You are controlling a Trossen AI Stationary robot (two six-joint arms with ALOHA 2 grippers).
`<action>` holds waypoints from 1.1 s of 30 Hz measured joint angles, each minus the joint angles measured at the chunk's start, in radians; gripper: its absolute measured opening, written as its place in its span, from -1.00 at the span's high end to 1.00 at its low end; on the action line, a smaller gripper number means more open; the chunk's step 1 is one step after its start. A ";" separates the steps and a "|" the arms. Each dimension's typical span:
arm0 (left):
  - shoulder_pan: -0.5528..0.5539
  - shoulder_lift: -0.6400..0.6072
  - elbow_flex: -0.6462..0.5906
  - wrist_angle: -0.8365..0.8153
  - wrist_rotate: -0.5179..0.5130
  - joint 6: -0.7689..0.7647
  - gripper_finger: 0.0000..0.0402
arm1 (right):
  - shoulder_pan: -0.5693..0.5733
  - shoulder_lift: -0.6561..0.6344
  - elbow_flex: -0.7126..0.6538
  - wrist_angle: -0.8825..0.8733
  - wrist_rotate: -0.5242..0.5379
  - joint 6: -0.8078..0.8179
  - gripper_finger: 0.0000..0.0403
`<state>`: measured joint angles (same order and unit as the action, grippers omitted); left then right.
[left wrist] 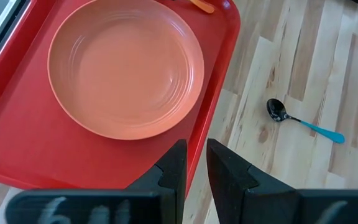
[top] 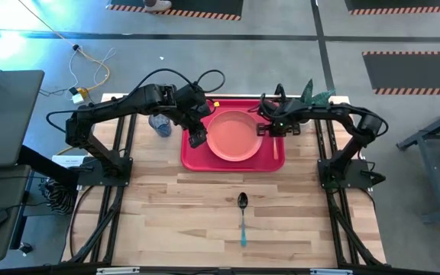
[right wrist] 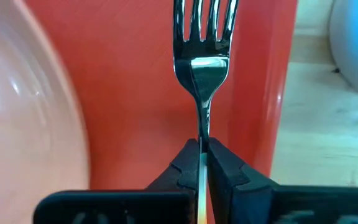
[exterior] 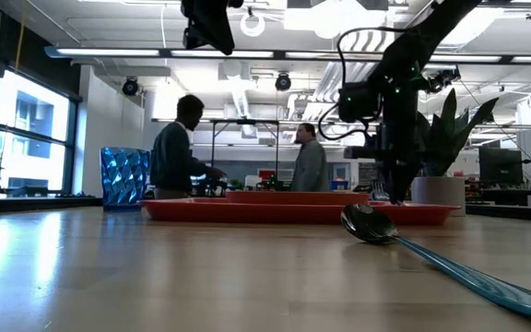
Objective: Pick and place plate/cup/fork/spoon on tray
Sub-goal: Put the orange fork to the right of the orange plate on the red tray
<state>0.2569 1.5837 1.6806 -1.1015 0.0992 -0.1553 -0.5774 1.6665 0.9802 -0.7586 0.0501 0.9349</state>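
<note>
Wooden surface carries one red tray (top: 193,158). Inside it lies one plate (top: 232,136), and beside the plate the right gripper (right wrist: 202,163) is closed on one fork (right wrist: 204,59), low over the tray, probably for putting it down. One cup (top: 160,124) and one spoon (top: 242,214) wait outside the tray (not yet placed). The left gripper (left wrist: 194,165), slightly open and empty, hovers over the tray's edge.

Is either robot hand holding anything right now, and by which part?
Yes. The right hand pinches the fork by the top of its handle, where the metal neck joins it, over the tray. The left hand holds nothing.
</note>
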 joint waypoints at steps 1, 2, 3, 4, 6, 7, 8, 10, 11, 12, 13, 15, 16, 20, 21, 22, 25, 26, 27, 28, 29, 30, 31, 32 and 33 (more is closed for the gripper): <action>0.000 0.000 0.000 0.000 -0.001 0.006 0.75 | -0.006 0.000 0.000 0.000 0.000 -0.002 1.00; 0.000 0.000 0.000 0.000 -0.002 0.011 0.74 | -0.011 0.000 0.000 0.001 0.000 -0.005 1.00; 0.000 0.000 0.000 0.000 -0.003 0.014 0.75 | -0.015 0.002 0.000 0.007 -0.001 -0.015 1.00; 0.000 0.000 0.000 0.000 -0.005 0.017 0.75 | -0.019 0.006 0.000 0.017 -0.004 -0.020 1.00; 0.000 0.000 0.000 0.000 -0.006 0.018 0.75 | -0.027 0.015 0.000 0.029 -0.014 -0.020 1.00; 0.000 0.000 0.000 0.000 -0.006 0.019 0.75 | -0.027 0.020 0.000 0.037 -0.018 -0.022 1.00; 0.000 0.000 0.000 0.000 -0.006 0.020 0.75 | -0.027 0.024 0.000 0.047 -0.024 -0.025 1.00; 0.000 0.000 0.000 0.000 -0.006 0.019 0.75 | -0.027 0.034 0.000 0.054 -0.035 -0.038 1.00; 0.000 0.000 0.000 0.000 -0.006 0.020 0.75 | -0.027 0.039 0.000 0.051 -0.038 -0.043 1.00; 0.000 0.000 0.000 0.000 -0.006 0.020 0.75 | -0.027 0.044 0.000 0.047 -0.042 -0.044 1.00; 0.000 0.000 0.000 0.000 -0.006 0.022 0.75 | -0.027 0.048 0.000 0.044 -0.044 -0.044 1.00; 0.000 0.000 0.000 0.000 -0.006 0.022 0.75 | -0.027 0.049 -0.001 0.044 -0.045 -0.044 1.00; 0.000 0.000 0.000 0.000 -0.006 0.022 0.75 | -0.027 0.049 -0.001 0.047 -0.044 -0.043 1.00; 0.000 0.000 0.000 0.000 -0.007 0.022 0.75 | -0.034 0.049 -0.001 0.045 -0.042 -0.046 1.00; 0.000 0.000 0.000 0.000 -0.007 0.021 0.75 | -0.034 0.049 -0.001 0.045 -0.039 -0.045 1.00; 0.000 0.000 0.000 0.000 -0.007 0.020 0.75 | -0.034 0.049 -0.001 0.045 -0.034 -0.044 1.00; 0.000 0.000 0.000 0.000 -0.007 0.018 0.75 | -0.034 0.049 -0.001 0.044 -0.032 -0.045 0.98; 0.000 0.000 0.000 0.000 -0.007 0.018 0.75 | -0.034 0.049 -0.001 0.043 -0.032 -0.044 0.97; 0.000 0.000 0.000 0.000 -0.007 0.018 0.75 | -0.034 0.049 -0.001 0.043 -0.029 -0.044 0.96; 0.000 0.000 0.000 0.000 -0.007 0.018 0.75 | -0.034 0.049 -0.001 0.043 -0.027 -0.045 0.95; 0.000 0.000 0.000 0.000 -0.007 0.018 0.75 | -0.034 0.049 -0.001 0.043 -0.026 -0.046 0.94; 0.000 0.000 0.000 0.000 -0.007 0.018 0.75 | -0.034 0.049 -0.001 0.043 -0.026 -0.046 0.93; 0.000 0.000 0.000 0.000 -0.007 0.018 0.75 | -0.034 0.049 -0.001 0.043 -0.026 -0.046 0.92; 0.000 0.000 0.000 0.000 -0.007 0.018 0.75 | -0.034 0.049 -0.001 0.043 -0.026 -0.046 0.91; 0.000 0.000 0.000 0.000 -0.007 0.018 0.75 | -0.034 0.049 -0.001 0.043 -0.026 -0.046 0.90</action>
<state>0.2569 1.5837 1.6806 -1.1016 0.0924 -0.1372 -0.6113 1.7153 0.9791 -0.7158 0.0246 0.8894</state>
